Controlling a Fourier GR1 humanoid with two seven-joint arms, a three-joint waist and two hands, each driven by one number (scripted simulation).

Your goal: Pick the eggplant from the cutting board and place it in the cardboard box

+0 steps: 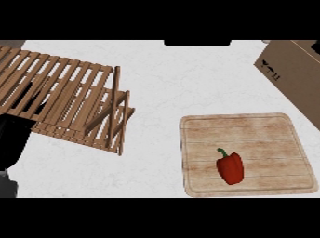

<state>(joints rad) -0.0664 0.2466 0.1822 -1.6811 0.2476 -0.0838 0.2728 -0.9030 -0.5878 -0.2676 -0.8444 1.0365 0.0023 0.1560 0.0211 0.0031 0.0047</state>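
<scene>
- There's a red pepper (230,168) with a green stem lying on the wooden cutting board (259,135), towards its near edge; no eggplant shows on it.
- The left hand (6,139) sits at the view's lower left, well apart from the board, over the near end of a slatted wooden rack (60,88). I cannot tell how its fingers are set.
- The cardboard box (296,74) stands at the far right, just beyond the board.
- The right hand shows only in part, at the upper right edge over the cardboard box.
</scene>
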